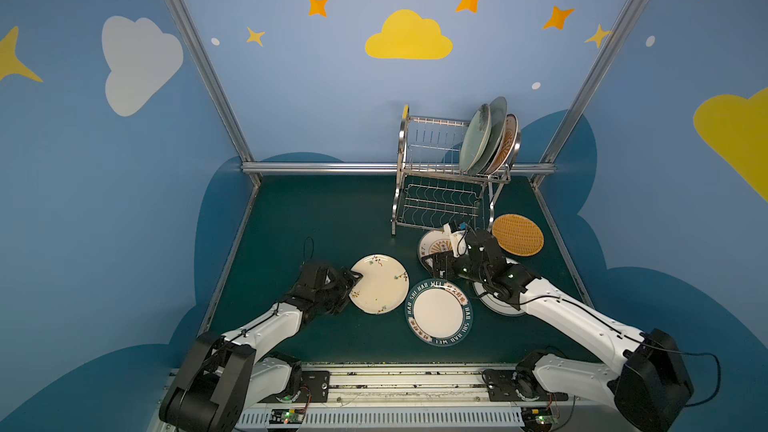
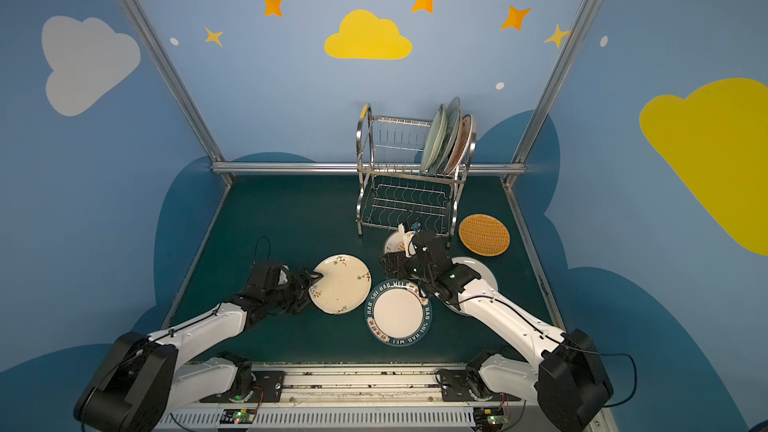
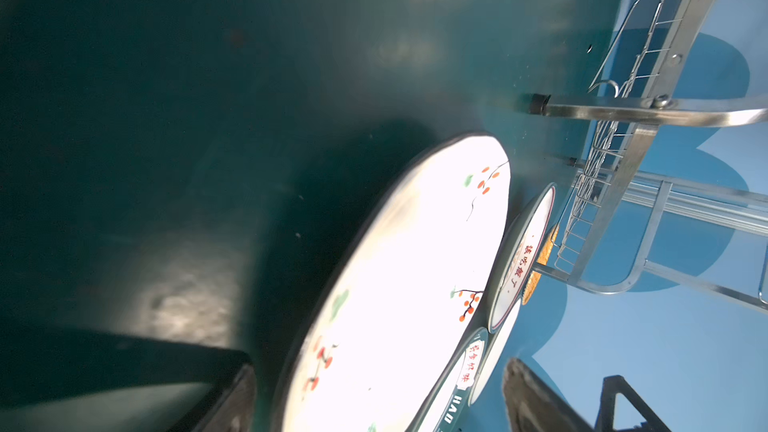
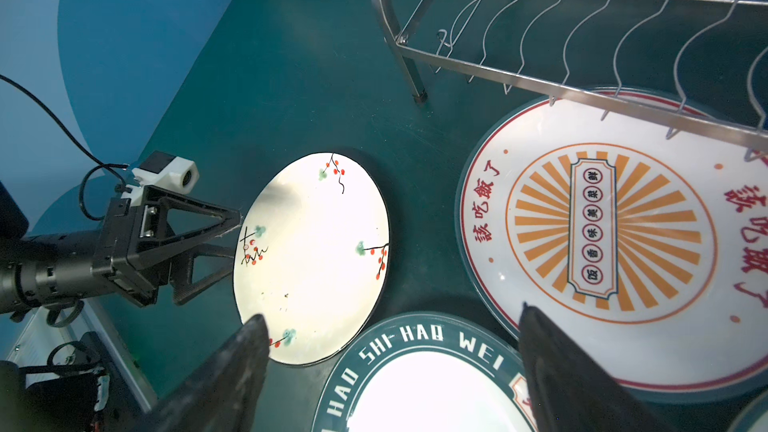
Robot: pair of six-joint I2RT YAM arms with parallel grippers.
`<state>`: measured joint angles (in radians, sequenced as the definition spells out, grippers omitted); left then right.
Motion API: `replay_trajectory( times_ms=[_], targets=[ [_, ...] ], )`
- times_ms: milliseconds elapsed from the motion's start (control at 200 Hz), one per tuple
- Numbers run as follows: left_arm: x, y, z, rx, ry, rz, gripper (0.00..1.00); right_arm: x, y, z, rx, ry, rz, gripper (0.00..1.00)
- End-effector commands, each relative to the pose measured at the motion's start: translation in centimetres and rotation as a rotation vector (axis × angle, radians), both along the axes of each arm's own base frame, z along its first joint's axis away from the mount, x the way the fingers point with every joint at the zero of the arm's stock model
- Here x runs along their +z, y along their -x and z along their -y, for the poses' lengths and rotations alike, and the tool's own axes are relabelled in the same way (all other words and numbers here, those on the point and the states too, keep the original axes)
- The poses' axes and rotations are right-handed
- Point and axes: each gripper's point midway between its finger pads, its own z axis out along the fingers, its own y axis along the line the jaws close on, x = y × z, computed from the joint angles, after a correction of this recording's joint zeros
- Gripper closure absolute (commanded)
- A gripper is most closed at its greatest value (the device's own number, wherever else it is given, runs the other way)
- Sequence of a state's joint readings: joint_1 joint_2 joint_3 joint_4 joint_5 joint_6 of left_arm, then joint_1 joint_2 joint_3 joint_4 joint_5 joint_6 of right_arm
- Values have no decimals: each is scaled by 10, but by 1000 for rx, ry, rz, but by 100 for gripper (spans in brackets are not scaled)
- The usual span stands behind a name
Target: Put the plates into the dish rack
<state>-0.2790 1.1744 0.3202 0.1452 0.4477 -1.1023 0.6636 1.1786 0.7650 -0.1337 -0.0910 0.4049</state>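
Left pincer (image 4: 235,236) spread wide, right at the edge of the blossom plate (image 1: 380,284). 1 finger (image 4: 216,216) sits at the rim on top; the other runs lower, beside or under the edge, I cannot tell which. That plate lies on the green worktop (image 1: 324,218), left of the others.

My right pincer (image 4: 390,313) is spread too, gripping nothing, hanging above the spot where 3 plates come together. Lettered plate (image 1: 438,311) lies flat nearest me, touching or just beside the blossom plate. Sunburst plate (image 4: 615,234) lies just in front of the rack (image 1: 401,139), and in the right wrist view the lower shelf's front wire crosses its far edge. Woven plate (image 1: 517,234) lies flat to the right of the rack's foot. 1 more white plate (image 1: 496,305) is half hidden under my right arm.

Up in the rack's top tier, at the right end, 3 plates stand on edge: 2 green plates (image 1: 478,139), with 1 orange-rayed plate (image 1: 508,139) behind them.
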Motion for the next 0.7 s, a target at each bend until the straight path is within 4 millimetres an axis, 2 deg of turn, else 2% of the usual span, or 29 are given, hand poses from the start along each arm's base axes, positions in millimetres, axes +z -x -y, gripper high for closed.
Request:
replay_trajectory(
  times_ms=[0, 190, 335, 496, 606, 696],
  targets=[
    [-10, 14, -3, -111, -41, 20, 17, 14, -5, -2, -8, -23, 16, 9],
    [-29, 20, -11, -128, -31, 19, 34, 14, -4, -4, -1, -28, 11, 9],
    [-39, 19, -7, -160, -14, 14, 37, 14, -4, -5, 5, -32, 7, 9],
    [-50, 16, -3, -197, 8, -13, 46, 14, -3, -5, 6, -33, 8, 9],
    [-57, 14, -4, -184, 24, -19, 43, 16, -3, -4, 4, -33, 14, 9],
    [-62, 12, -2, -197, 30, -19, 45, 16, -3, -4, 4, -35, 14, 9]
  ],
)
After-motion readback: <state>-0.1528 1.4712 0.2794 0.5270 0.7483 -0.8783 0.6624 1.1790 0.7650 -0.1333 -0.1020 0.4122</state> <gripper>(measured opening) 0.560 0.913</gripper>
